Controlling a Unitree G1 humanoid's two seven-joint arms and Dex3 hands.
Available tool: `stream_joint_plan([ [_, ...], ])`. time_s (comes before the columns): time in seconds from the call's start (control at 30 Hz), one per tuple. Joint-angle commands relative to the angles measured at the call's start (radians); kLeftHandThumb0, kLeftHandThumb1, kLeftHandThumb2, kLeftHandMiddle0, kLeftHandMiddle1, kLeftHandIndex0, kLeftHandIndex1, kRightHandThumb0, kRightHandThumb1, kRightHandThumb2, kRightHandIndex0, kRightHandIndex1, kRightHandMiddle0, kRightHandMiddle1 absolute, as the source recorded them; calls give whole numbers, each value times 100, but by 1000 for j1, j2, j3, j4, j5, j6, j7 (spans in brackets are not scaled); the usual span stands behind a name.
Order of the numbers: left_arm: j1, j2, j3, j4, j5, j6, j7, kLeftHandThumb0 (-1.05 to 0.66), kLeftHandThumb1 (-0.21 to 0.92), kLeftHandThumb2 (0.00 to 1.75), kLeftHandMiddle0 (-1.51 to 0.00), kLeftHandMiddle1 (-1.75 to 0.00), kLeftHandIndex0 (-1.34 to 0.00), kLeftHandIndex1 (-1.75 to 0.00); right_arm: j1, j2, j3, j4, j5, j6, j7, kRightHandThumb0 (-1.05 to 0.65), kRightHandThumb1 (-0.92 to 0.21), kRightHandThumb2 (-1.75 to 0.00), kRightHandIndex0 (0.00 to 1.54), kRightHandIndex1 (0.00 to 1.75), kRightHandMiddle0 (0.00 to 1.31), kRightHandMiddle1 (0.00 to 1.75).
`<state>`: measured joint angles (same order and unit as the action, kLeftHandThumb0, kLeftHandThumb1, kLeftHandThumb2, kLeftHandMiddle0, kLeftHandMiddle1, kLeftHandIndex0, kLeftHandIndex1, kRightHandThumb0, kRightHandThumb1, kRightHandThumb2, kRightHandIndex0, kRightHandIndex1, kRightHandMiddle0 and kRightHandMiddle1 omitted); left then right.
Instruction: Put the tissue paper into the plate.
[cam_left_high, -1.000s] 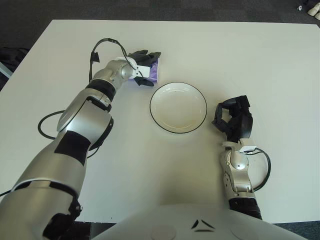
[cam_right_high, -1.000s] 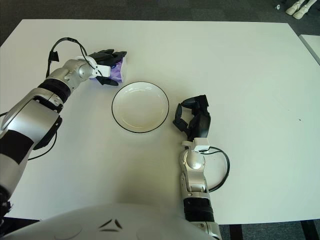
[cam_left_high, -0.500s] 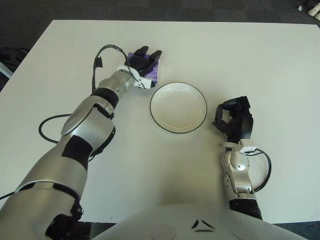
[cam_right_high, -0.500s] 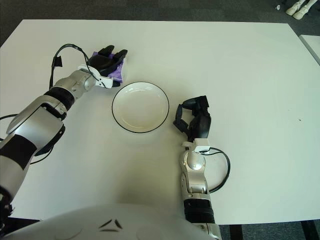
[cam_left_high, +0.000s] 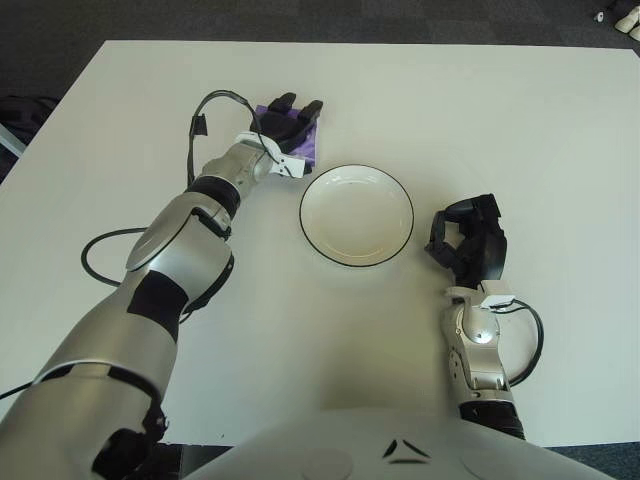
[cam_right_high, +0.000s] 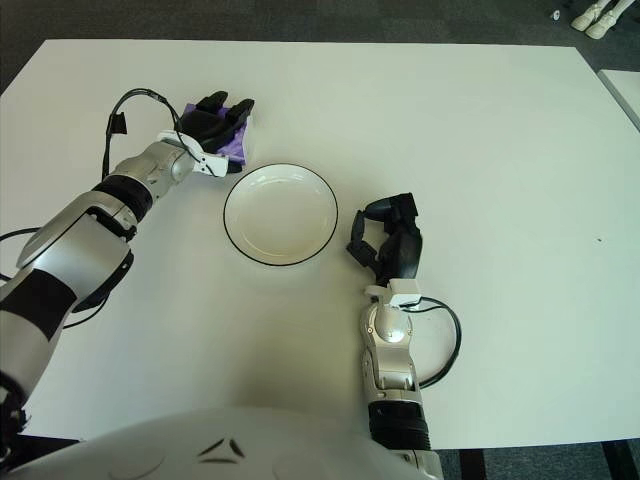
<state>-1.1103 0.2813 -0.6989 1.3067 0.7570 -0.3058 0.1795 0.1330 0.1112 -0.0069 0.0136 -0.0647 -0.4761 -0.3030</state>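
One white tabletop (cam_left_high: 560, 130) is carrying one plate (cam_left_high: 356, 214) and one purple tissue paper (cam_left_high: 309, 146). The plate is sitting empty near the centre. The tissue paper is lying at the plate's 10 o'clock, just beside its rim. The left robot hand (cam_left_high: 290, 124) is lying over the tissue paper with fingers spread flat, not yet gripping it; the grasp step appears to be under way. The next move calls for closing the fingers, lifting, and carrying toward 4 o'clock. The right robot hand (cam_left_high: 470, 243) is showing curled and empty at the plate's 3 o'clock.
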Motion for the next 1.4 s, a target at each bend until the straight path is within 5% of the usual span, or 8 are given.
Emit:
stream_joint_plan([
  [0.0,157,-32,-15,87,15,43,-181,-77,33,87,0,-70,0,-44,74,32,-10,32,7,43,-8,-42,-53,-106,68,164,45,175],
  [0.13,162,-32,13,86,-7,42,-196,-71,28,94,-2,-106,0,-96,76,33,-10,32,8,36,-9,-42,-52,-107,68,165,45,175],
  [0.23,170,-30,47,85,-35,41,-200,-63,23,103,-18,-144,0,-140,77,33,-9,31,9,35,-7,-42,-52,-107,67,166,46,175],
  [0.37,176,-31,88,83,-75,50,-208,-54,18,111,-30,-167,0,-166,78,35,-9,31,13,29,-8,-43,-50,-109,67,167,47,175],
  [0.77,177,-32,108,82,-90,83,-204,-37,22,114,-76,-175,-24,-175,81,37,-10,29,10,24,-15,-43,-49,-110,67,167,48,175],
  [0.93,180,-35,135,82,-114,93,-224,-43,38,118,-91,-175,-48,-175,81,37,-11,30,11,20,-16,-43,-49,-110,67,168,48,175],
  [1.37,199,-45,223,78,-182,106,-256,-50,23,142,-119,-175,-67,-175,80,37,-13,29,7,25,-26,-43,-49,-111,68,168,48,175],
])
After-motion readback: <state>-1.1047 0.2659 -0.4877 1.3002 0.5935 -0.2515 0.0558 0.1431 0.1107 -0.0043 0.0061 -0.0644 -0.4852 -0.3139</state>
